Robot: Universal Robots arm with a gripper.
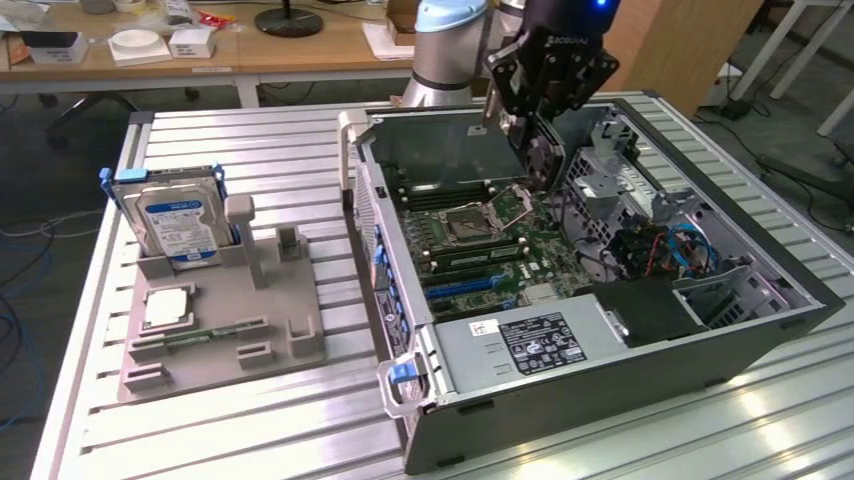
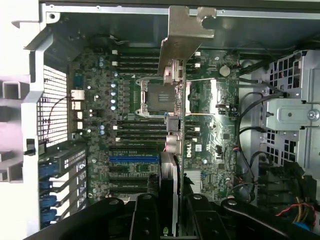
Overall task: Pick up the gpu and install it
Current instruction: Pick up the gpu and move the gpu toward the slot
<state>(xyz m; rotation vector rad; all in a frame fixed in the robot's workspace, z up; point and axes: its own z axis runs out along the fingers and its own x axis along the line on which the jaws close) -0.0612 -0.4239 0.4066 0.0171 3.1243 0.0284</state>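
The gpu (image 1: 538,150) hangs on edge over the open computer case (image 1: 747,330), with my gripper (image 1: 537,120) shut on its upper edge. From the wrist view, the gpu (image 2: 175,175) appears as a thin dark card running away from my gripper (image 2: 172,222), and its silver bracket (image 2: 184,37) is at the far end. The card hovers above the motherboard (image 2: 125,120), between the processor socket (image 2: 152,97) and the drive-cage side, clear of the board.
A blue expansion slot (image 2: 132,159) and several black slots lie on the board. The power supply (image 1: 534,345) fills the case's near end. On the exterior view's left, a grey fixture (image 1: 267,340) holds a hard drive (image 1: 180,225), a processor chip (image 1: 167,308) and a memory stick (image 1: 214,333).
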